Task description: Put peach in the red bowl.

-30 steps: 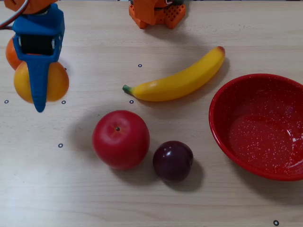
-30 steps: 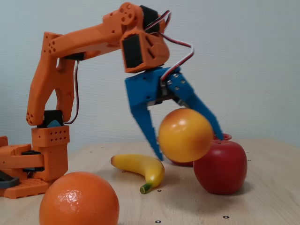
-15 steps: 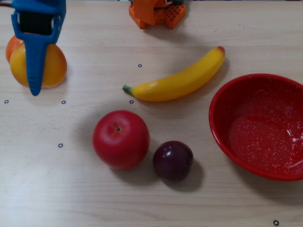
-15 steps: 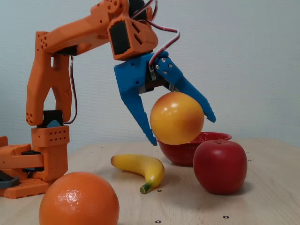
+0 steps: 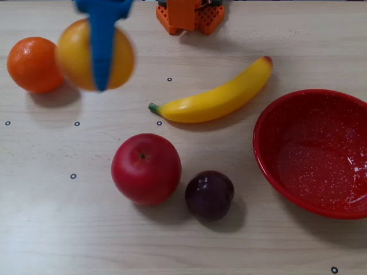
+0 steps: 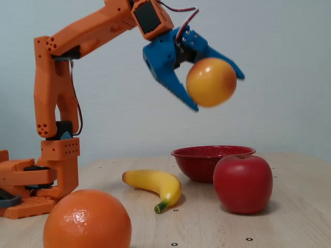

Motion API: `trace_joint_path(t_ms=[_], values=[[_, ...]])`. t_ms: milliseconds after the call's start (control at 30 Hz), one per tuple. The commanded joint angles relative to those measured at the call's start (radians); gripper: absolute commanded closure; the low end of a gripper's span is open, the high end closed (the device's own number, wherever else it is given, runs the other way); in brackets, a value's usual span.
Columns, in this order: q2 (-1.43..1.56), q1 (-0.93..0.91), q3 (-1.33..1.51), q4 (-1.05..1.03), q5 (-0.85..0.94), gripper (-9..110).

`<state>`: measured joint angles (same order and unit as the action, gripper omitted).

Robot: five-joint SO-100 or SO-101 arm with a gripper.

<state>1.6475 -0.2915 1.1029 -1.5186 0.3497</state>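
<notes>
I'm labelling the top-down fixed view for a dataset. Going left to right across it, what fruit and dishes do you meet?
orange → peach, held up in the hand → red apple → plum → red bowl. The banana spans several of these, so I leave it out.

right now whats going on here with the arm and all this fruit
The orange arm has the peach clamped in its blue pincer and holds it high above the table, clear of everything else. The red bowl sits empty at the right in the top-down fixed view, some way from the peach. The orange, banana, red apple and plum lie untouched on the table.
</notes>
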Motion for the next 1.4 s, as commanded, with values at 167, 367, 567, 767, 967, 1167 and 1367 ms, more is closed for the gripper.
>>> trace_joint_path(t_ms=[167,367,567,767,967,1167,1367], values=[[0.281,0.187,0.067,0.035,-0.098,102],[0.353,0.342,0.146,0.071,-0.181,102],[0.385,0.505,0.178,0.061,-0.265,102],[0.396,0.646,0.179,0.025,-0.321,102],[0.393,0.753,0.201,-0.011,-0.339,102],[0.290,0.784,0.218,0.021,-0.327,102],[0.169,0.808,0.199,0.094,-0.291,102]])
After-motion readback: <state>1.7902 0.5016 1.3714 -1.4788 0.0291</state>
